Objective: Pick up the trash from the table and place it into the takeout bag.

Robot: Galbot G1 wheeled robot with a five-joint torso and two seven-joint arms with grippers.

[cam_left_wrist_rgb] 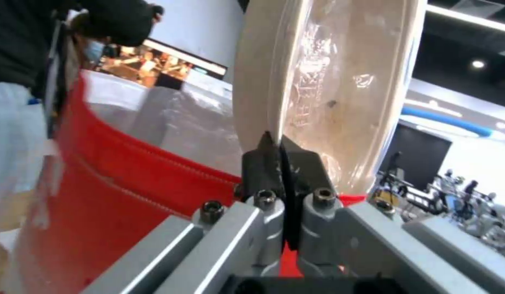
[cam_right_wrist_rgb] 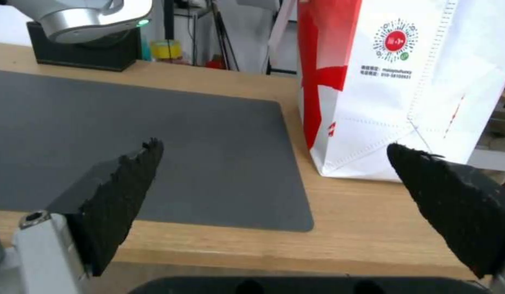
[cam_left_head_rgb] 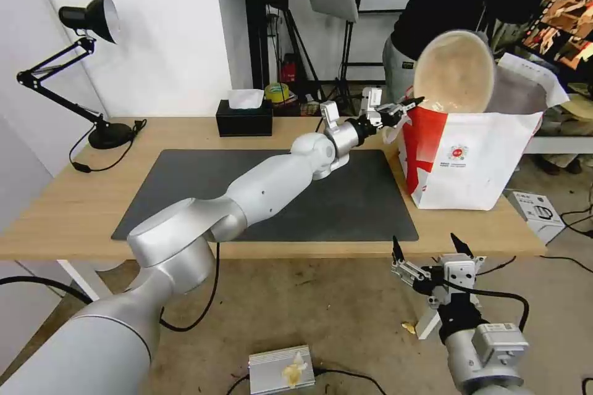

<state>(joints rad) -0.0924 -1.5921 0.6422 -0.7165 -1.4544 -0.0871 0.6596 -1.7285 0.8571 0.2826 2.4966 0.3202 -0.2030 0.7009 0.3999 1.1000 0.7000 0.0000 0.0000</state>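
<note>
right end effector (cam_left_head_rgb: 431,245) apart, idle in front of table edge; left end effector (cam_left_head_rgb: 404,106) clamped on beige bowl (cam_left_head_rgb: 454,71) rim above takeout bag (cam_left_head_rgb: 475,160); release once centred over opening.

Head camera looks down across the table (cam_left_head_rgb: 74,210); both wrist cameras sit close, all 3 sharing the bag (cam_left_head_rgb: 475,160) (cam_left_wrist_rgb: 127,171) (cam_right_wrist_rgb: 405,81).

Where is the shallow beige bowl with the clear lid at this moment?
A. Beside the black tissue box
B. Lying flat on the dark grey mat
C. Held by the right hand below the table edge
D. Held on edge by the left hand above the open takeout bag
D: the left hand pinches the rim of the beige bowl, tipped on edge over the mouth of the takeout bag; the right hand is open.
</note>
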